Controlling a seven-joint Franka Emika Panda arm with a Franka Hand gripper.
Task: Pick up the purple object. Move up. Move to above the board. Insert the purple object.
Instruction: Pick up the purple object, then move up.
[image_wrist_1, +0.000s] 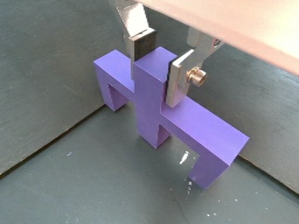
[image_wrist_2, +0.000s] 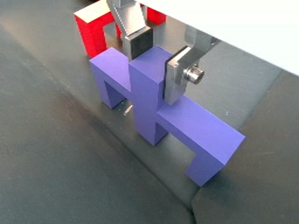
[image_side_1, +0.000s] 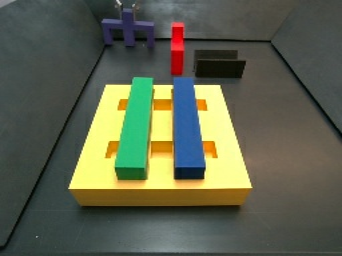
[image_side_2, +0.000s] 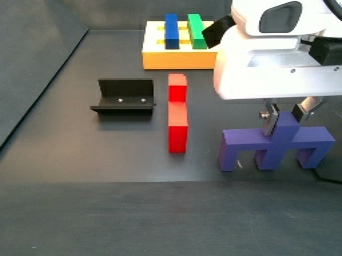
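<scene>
Purple object (image_wrist_1: 163, 109) is standing on its legs on the dark floor, post pointing up, in the far corner well apart from the board (image_side_1: 160, 150). Gripper (image_wrist_1: 163, 63) is straddling the central post; silver fingers (image_wrist_1: 184, 74) are sitting on either side of it, pads apparently touching the post faces, so it looks clenched on the post, though full clamping force cannot be confirmed. Legs appear to be resting on the floor in a side view (image_side_2: 274, 145), so the lift is judged not yet begun.

Advice for the pickup: confirm a square, firm grip on the post, then rise straight up so the crossbar is not tilting.

Red bar (image_wrist_2: 96, 33) is standing just beside the piece; black fixture (image_side_2: 127, 97) is lying further off. Green bar (image_side_1: 135, 125) and blue bar (image_side_1: 187, 125) are already occupying board slots.
</scene>
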